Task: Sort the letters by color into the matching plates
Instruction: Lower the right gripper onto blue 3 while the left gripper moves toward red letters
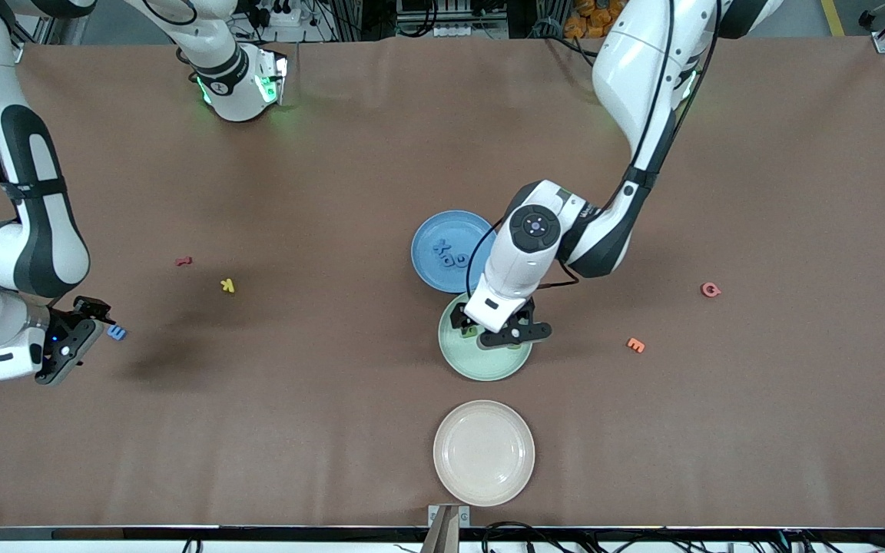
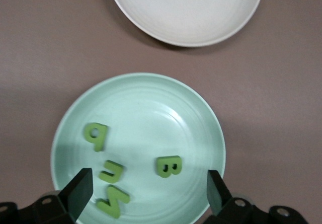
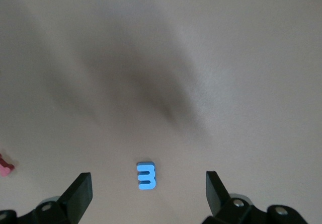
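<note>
Green letters: four of them lie in the mint plate [image 2: 201,113], a P [image 2: 95,135], a B [image 2: 168,166], a curved piece [image 2: 111,171] and a Z-like piece [image 2: 113,201]; that colour looks finished.
Mint plate: my landmark, mid-table, just nearer the front camera than the blue plate [image 1: 435,234], the two rims touching or nearly so.
Blue letters: three pieces [image 1: 449,253] sit in the blue plate; the fourth, a blue piece shaped like a 3 or an E [image 3: 146,176], lies on the cloth well away from the mint plate, toward the right arm's end of the table.
Left claw [image 2: 148,191]: over the mint plate, fingers apart, nothing between them.
Right claw [image 3: 148,191]: well above the stray blue letter, fingers apart, not yet gripping.
Progress: seven of eight sorted by my count; I judge the one pick and carry to the blue plate is all that remains.
Cream plate [image 1: 483,452]: near the mint plate, closer to the front camera, with nothing in it.
Other letters: red [image 1: 183,261] and yellow [image 1: 227,286] toward the right arm's end; pink [image 1: 710,289] and orange [image 1: 635,345] toward the left arm's end; none has a matching plate.
</note>
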### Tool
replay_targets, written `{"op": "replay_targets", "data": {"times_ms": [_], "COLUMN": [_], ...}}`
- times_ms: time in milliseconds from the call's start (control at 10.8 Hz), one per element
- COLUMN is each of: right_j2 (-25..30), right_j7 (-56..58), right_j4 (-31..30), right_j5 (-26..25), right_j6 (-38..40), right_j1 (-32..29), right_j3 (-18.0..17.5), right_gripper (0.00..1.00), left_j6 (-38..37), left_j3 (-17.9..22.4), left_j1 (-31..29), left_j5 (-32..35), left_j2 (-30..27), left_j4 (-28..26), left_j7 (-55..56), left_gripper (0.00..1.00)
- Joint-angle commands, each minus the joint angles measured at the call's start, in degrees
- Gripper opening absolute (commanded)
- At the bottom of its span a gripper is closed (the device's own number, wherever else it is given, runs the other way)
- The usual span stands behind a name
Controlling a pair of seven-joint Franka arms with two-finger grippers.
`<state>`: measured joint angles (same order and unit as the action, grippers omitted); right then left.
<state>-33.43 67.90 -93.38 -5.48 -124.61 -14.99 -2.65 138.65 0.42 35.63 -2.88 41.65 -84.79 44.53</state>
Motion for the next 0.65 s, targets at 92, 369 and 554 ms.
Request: {"op": "replay_targets", "data": {"times_ms": [92,369,554], "right_j2": [0.65,0.47,-0.75], "right_j7": [5.04,7.24,7.42], "right_j4": [-7.68,-10.50,-11.12], "right_j5": [-0.32,-0.32,-0.41], "right_j6": [-8.52,-12.75,-15.56], "right_j1": [-3.72,-5.22,-5.66], "right_j3": [-1.13,-1.13,-1.13], "right_gripper": [1.00,1.00,1.00], "left_j6": [-10.83,-23.12,-26.75], "left_j3": [-1.12,-1.12,-1.12], "left_j1": [-6.17,-11.27,-15.05], "left_j5": [3.94,3.94,3.94], "left_j2": [-8.23,-15.43,-17.74], "left_j4": [-0.11,-0.20,-0.90], "left_j7": [-4.96,-11.72,-18.92], "left_gripper": [1.00,1.00,1.00]}}
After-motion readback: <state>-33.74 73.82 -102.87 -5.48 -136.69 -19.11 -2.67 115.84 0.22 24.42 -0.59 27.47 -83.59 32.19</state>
